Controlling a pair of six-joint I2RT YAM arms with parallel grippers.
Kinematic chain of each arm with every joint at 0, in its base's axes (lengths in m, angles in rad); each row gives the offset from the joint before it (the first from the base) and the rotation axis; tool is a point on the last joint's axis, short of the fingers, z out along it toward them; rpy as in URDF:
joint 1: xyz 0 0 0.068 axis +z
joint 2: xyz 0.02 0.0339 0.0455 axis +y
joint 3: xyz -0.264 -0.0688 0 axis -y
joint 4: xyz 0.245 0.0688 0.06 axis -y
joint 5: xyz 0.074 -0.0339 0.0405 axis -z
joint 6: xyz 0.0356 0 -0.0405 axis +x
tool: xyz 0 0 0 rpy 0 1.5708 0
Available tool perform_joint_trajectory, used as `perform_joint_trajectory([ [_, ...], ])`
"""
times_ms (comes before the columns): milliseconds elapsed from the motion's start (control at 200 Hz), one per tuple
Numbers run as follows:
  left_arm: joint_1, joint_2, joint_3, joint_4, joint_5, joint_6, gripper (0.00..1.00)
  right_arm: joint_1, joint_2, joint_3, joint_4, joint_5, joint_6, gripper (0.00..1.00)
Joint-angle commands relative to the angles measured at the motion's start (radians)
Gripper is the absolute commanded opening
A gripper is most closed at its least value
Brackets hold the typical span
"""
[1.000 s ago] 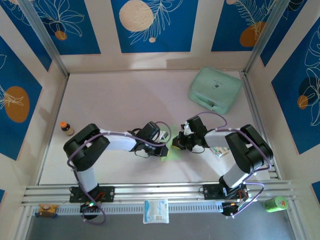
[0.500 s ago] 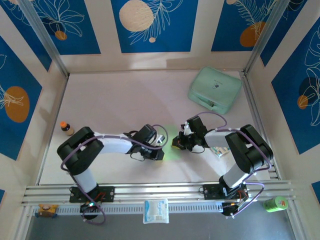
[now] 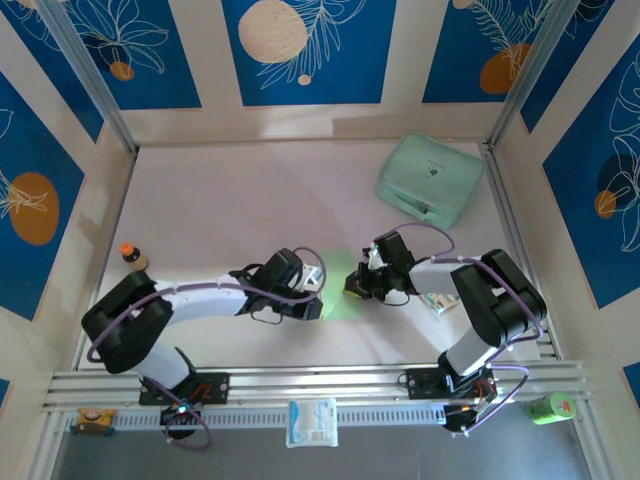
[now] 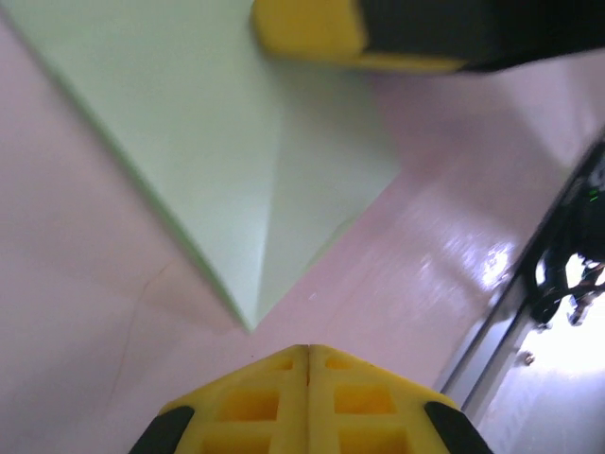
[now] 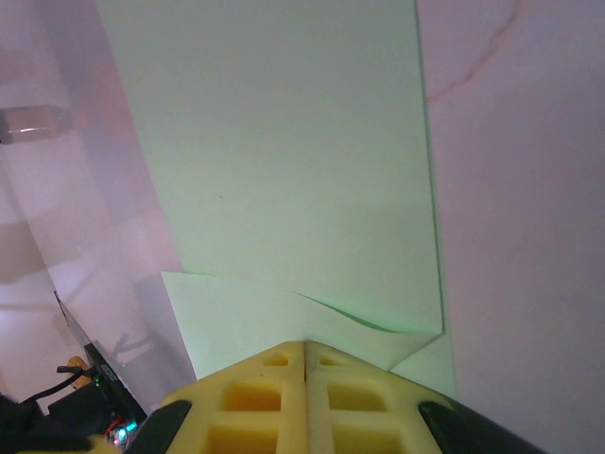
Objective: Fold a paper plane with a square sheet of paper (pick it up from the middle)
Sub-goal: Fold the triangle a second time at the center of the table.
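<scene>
overhead; both wrists close over paper

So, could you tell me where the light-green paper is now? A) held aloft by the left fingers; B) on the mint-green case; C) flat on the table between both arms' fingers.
C: the paper lies flat on the table, the shut left fingers just short of its corner and the right fingers at its other end.

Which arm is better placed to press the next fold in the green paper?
Right, probably: the right gripper, shut, is over the folded green paper; the left gripper is off its corner.
</scene>
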Motion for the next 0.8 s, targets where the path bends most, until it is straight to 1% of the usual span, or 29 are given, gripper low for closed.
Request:
perform_joint_trajectory([
  [0,0.002,0.035,0.045,0.036,-0.026,-0.015,0.02,-0.005,0.003,0.000,-0.070,0.055,0.004,0.00],
  [170,0.004,0.169,0.103,0.051,0.011,-0.038,0.03,-0.002,0.002,0.004,-0.067,0.047,0.003,0.00],
  [310,0.003,0.226,0.101,0.034,-0.007,-0.053,0.00,-0.002,-0.011,0.009,-0.064,0.035,-0.007,0.00],
  [455,0.004,0.239,0.050,0.049,-0.011,-0.066,0.00,0.002,-0.058,0.032,-0.078,0.017,-0.025,0.00],
  [585,0.003,0.237,0.013,0.058,-0.016,-0.079,0.00,0.044,-0.086,0.035,-0.076,-0.006,-0.022,0.01],
  [665,0.004,0.233,0.008,0.053,-0.017,-0.079,0.00,0.081,-0.081,0.030,-0.068,-0.008,-0.012,0.01],
  [795,0.003,0.231,0.019,0.046,-0.021,-0.078,0.00,0.129,-0.028,0.030,-0.076,0.001,-0.009,0.00],
])
